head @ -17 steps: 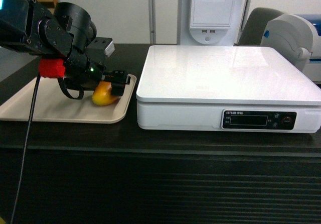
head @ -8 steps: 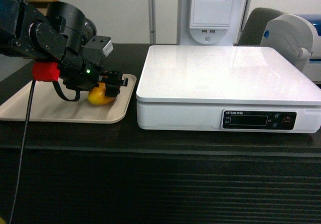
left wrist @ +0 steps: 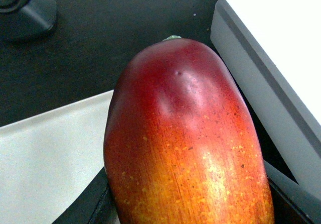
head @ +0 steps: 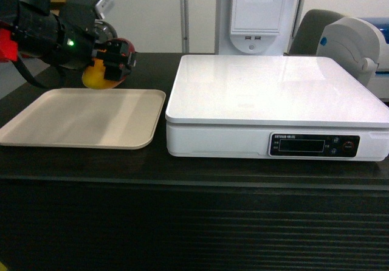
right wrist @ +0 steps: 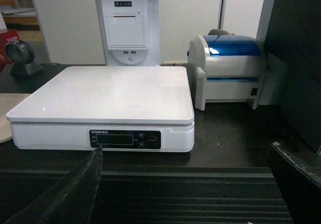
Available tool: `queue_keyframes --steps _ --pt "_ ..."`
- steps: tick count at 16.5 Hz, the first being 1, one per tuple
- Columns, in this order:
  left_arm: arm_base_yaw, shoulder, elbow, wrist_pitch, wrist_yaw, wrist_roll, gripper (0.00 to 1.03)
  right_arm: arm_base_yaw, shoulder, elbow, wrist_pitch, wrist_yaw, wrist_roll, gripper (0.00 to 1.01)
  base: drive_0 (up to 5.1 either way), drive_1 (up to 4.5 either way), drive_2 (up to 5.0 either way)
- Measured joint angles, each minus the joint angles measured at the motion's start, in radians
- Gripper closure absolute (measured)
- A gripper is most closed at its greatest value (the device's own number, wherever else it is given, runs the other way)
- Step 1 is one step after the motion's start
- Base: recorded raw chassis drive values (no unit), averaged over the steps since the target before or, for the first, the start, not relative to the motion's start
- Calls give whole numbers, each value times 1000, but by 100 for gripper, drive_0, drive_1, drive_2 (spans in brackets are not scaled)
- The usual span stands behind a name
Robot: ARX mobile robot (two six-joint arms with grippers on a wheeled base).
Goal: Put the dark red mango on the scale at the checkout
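The dark red mango (head: 92, 78), red fading to orange-yellow, hangs in the air above the far edge of the beige tray (head: 73, 119). My left gripper (head: 114, 61) is shut on it. In the left wrist view the mango (left wrist: 185, 138) fills the frame between dark fingers (left wrist: 90, 206), with the scale's corner (left wrist: 271, 43) to its right. The white scale (head: 273, 95) sits on the black checkout counter (head: 182, 222), right of the tray. My right gripper (right wrist: 185, 184) is open and empty, low in front of the counter's ribbed front, facing the scale (right wrist: 105, 93).
A white and blue label printer (head: 358, 46) stands right of the scale. A white receipt printer on a stand (head: 258, 13) rises behind it. A dark scanner base (left wrist: 25, 8) sits on the counter beyond the tray.
My left gripper has lifted the mango off the tray, moving up and toward the back left. The tray now lies bare. The scale has not moved.
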Motion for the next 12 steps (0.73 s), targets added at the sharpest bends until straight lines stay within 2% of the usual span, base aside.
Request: queue_keyframes --steps 6,12 --pt "-31 -142 -137 59 9 -4 41 0 0 0 0 0 0 3 0 0 0" --pt "-122 -307 -262 122 17 -11 41 0 0 0 0 0 0 3 0 0 0"
